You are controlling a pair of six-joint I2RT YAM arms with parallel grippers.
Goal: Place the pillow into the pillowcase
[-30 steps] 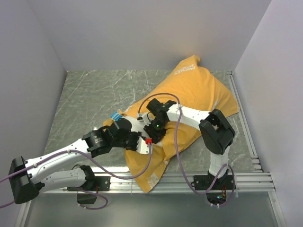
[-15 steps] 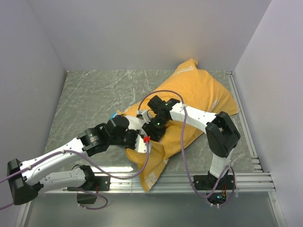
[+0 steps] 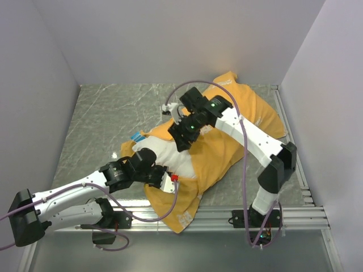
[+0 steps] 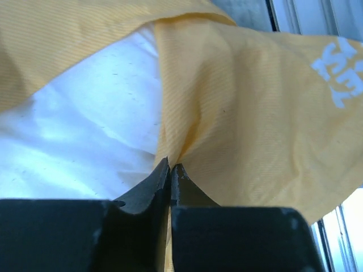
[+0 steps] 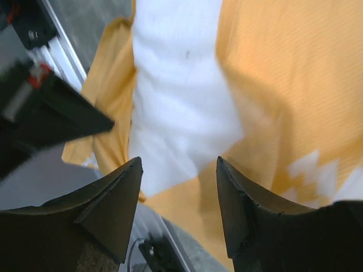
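Pillow [image 3: 169, 157] is lying mostly inside the pillowcase [image 3: 238, 116], its long axis running near-left to far-right. The left gripper [image 4: 171, 168] is pinching the orange hem beside the exposed white end. The right gripper [image 5: 178, 167] is hovering just above that end, jaws parted and empty.

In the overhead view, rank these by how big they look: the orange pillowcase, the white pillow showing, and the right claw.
1. pillowcase
2. pillow, exposed part only
3. right claw, though it sits nearer the camera
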